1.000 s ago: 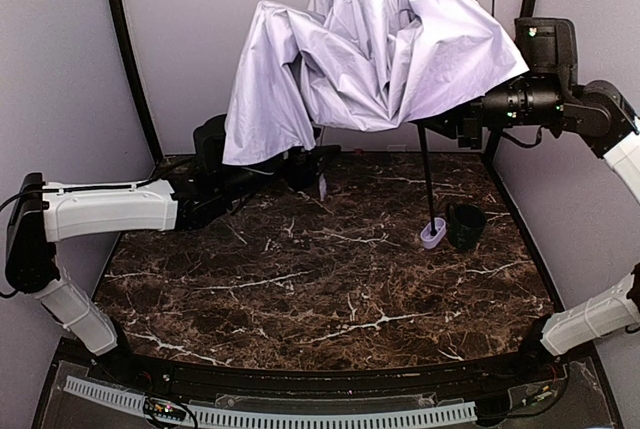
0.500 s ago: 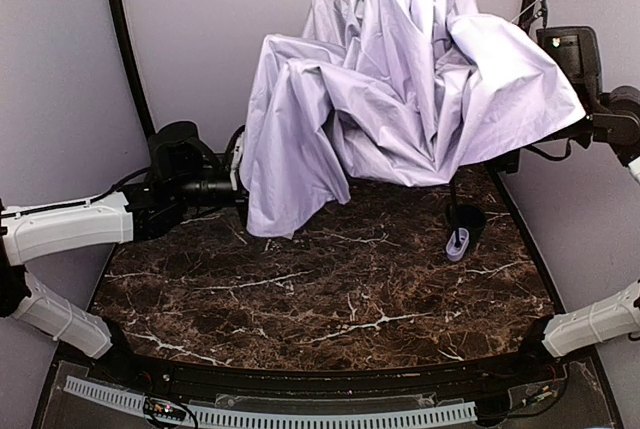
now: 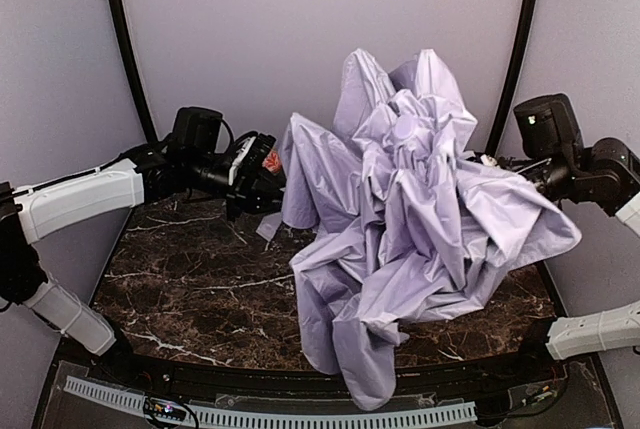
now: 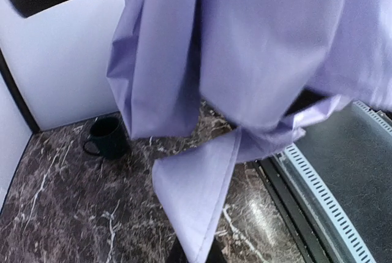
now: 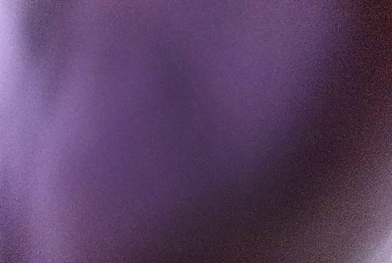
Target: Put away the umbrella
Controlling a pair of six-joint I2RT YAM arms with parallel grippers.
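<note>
your left pincer (image 3: 258, 194) is clamped shut over the back left of the table (image 3: 200, 299), and in its wrist view a narrow flap of the umbrella (image 3: 420, 249) runs straight down into its jaws, so i read it as pinching the canopy's edge.

now from the table's near edge back: a long fold of lavender fabric spills over that edge, right of the table's middle. behind it the canopy lies in a slack, crumpled heap over the table's middle and right side, neither spread nor rolled; shaft, handle and strap are hidden. at the table's right side your right arm (image 3: 565, 149) reaches into the heap; the right pincer is buried, its wrist view only a purple blur. it is closed down narrow, but you cannot tell on what. the dark mug (image 4: 105, 138) stands by the wall at the table's right side.

the step in hand, as i judge it, is collapsing and gathering the canopy; nothing is bundled yet. next, draw the pinched edge in toward the shaft, lift the spilled fold back onto the table, and wrap the folds close so the strap can go round.
</note>
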